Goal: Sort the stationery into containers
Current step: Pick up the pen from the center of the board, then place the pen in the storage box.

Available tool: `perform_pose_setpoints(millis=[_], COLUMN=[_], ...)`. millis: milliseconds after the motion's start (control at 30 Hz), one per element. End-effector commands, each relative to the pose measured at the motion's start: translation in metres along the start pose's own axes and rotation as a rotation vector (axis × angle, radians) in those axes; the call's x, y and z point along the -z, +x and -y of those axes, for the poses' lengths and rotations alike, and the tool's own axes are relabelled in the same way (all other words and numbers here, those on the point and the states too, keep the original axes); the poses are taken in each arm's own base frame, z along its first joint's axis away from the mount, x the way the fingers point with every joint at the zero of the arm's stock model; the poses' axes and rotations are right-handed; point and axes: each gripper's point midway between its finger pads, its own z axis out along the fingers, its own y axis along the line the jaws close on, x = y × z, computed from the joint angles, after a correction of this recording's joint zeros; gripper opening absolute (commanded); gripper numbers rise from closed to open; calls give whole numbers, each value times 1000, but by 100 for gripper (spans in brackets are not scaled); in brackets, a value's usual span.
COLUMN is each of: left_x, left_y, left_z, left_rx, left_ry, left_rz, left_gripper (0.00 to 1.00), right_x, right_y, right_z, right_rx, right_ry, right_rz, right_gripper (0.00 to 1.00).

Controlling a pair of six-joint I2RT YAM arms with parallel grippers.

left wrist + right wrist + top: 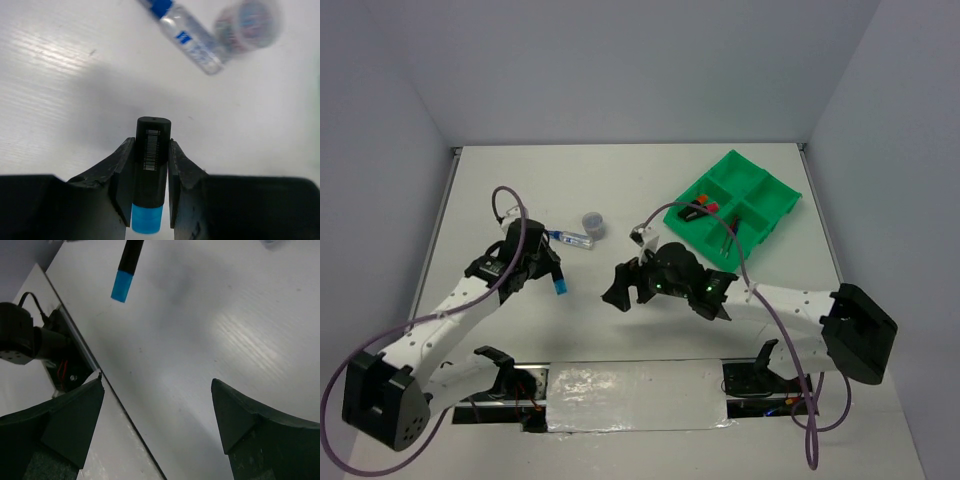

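The highlighter [151, 175], black with a blue end, is held in the left pincer [150, 147]. The pincer is closed on the barrel from both sides, and the blue end points back toward the wrist. The black end sticks out past the fingertips. From the top view it is judged that the highlighter is held above the worktop [620, 180] and not resting on it, at the left side, well apart from the tray [775, 195].

The right pincer [157, 385] is wide open and nothing is between its fingers. It hangs over the bare worktop near the middle.

Beyond the held highlighter, a tube [192, 40] and a round piece [247, 25] lie just beside each other on the worktop. Whether they touch cannot be told.

The highlighter is judged to be light and stiff, with a smooth plastic barrel that can slip or turn between the pads. A hold across the middle of the barrel, as here, is considered suitable. A hold too near one end might let it swing. The tube is probably also smooth and may roll, so it should be taken across its body.
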Motion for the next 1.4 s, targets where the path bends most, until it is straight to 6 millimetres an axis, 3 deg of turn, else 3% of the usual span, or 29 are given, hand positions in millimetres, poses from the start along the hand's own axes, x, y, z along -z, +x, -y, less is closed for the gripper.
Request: perform_pose_setpoints(millis=[0, 133, 167, 267, 433, 500, 667, 700, 733, 767, 800, 833, 867, 933, 967, 1000, 1067, 1100, 1133, 1167, 1200, 1233, 1267, 1300, 1333, 1367], left_x=[34, 58, 65, 79, 94, 96, 93, 92, 91, 91, 90, 95, 94, 106, 108, 119, 126, 131, 134, 135, 133, 133, 131, 123, 119, 112], left_y=[-14, -19, -20, -22, -21, -20, -17, -17, -16, -17, -19, -27, -30, -53, -59, -69, -83, -87, -92, -92, -89, -87, -84, -76, -72, -63], left_z=[33, 49, 53, 62, 69, 70, 68, 67, 66, 66, 65, 67, 64, 66, 66, 66, 58, 53, 47, 43, 38, 36, 35, 30, 31, 29], left_rx=[47, 50, 52, 67, 76, 72, 68, 66, 67, 68, 72, 77, 74, 88, 85, 80, 81, 72, 79, 73, 65, 61, 51, 38, 29, 9], left_ry=[144, 210, 238, 310, 375, 389, 383, 381, 376, 376, 366, 365, 339, 310, 291, 281, 232, 211, 189, 180, 170, 175, 175, 164, 173, 168], left_rz=[40, 53, 56, 60, 58, 53, 51, 51, 50, 54, 66, 89, 95, 161, 173, 193, 246, 260, 291, 300, 300, 302, 298, 280, 272, 244], left_gripper=[0, 0, 0, 0, 0, 0, 0, 0, 0, 0, 1, 9, 45, 96, 99, 99, 99, 99, 99, 99, 99, 99, 99, 99, 99, 99], right_x=[-13, -29, -31, -54, -75, -87, -97, -97, -94, -92, -92, -91, -92, -95, -91, -88, -78, -69, -58, -49, -38, -23, -15, -5, 6, 14], right_y=[-31, -38, -49, -49, -63, -68, -76, -76, -80, -76, -75, -73, -71, -70, -67, -78, -77, -81, -86, -88, -77, -92, -97, -88, -101, -99], right_z=[-56, -82, -92, -87, -85, -86, -105, -107, -113, -113, -111, -108, -101, -75, -62, -34, 9, 59, 82, 108, 134, 165, 181, 198, 220, 230], right_rx=[59, 80, 86, 63, 29, 27, 26, 31, 36, 38, 35, 33, 28, 4, -7, -48, -108, -175, -204, -236, -255, -275, -295, -302, -312, -302], right_ry=[-206, -276, -301, -246, -216, -204, -289, -304, -333, -341, -336, -327, -303, -218, -191, -130, -19, 137, 234, 343, 467, 593, 661, 749, 834, 886], right_rz=[153, 199, 230, 222, 275, 274, 281, 283, 305, 301, 306, 305, 296, 287, 284, 306, 288, 288, 306, 317, 280, 329, 334, 292, 320, 297], right_gripper=[94, 93, 93, 90, 86, 79, 43, 33, 11, 2, 0, 0, 0, 0, 0, 0, 0, 0, 0, 0, 0, 0, 0, 0, 0, 0])
